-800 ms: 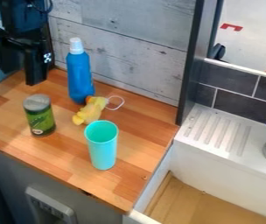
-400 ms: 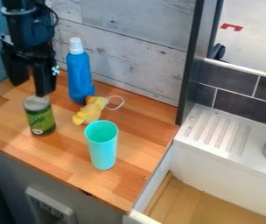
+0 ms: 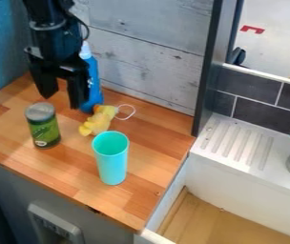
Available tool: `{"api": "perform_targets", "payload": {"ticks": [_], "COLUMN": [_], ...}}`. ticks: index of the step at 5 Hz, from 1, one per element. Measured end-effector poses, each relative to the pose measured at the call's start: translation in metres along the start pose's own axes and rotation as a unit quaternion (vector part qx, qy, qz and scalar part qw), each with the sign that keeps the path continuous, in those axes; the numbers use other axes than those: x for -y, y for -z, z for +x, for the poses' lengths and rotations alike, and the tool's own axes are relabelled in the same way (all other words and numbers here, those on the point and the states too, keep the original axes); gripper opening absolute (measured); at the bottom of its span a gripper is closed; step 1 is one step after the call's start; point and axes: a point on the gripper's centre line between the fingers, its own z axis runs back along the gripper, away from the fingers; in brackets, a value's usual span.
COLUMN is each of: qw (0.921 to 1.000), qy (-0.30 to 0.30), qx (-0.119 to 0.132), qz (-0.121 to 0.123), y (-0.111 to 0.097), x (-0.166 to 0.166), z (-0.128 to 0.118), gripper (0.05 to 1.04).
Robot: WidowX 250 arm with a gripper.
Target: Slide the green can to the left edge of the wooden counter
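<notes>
Over the far left part of the wooden desk point(image 3: 154, 143) hangs the black claw point(image 3: 62, 102), its two fingers spread wide. Close behind the finger at the view's right, a blue bottle point(image 3: 95, 86) stands partly hidden. Nearer the camera, to the claw's lower right, stands a turquoise cup point(image 3: 112, 162). A green can point(image 3: 44, 128) stands upright just below the claw in the view; a yellow toy point(image 3: 97, 122) lies by the bottle's base.
</notes>
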Motion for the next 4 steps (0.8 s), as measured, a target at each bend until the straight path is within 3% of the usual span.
{"api": "perform_targets", "payload": {"ticks": [2,4], "qw": [0.9989,0.9973], "qy": [-0.034,-0.053], "qx": [-0.011,-0.035], "qz": [-0.029,-0.037], "y": [0.025,0.044], "x": [0.006,0.004], "z": [0.007,0.008], "gripper": [1.009,1.009]}}
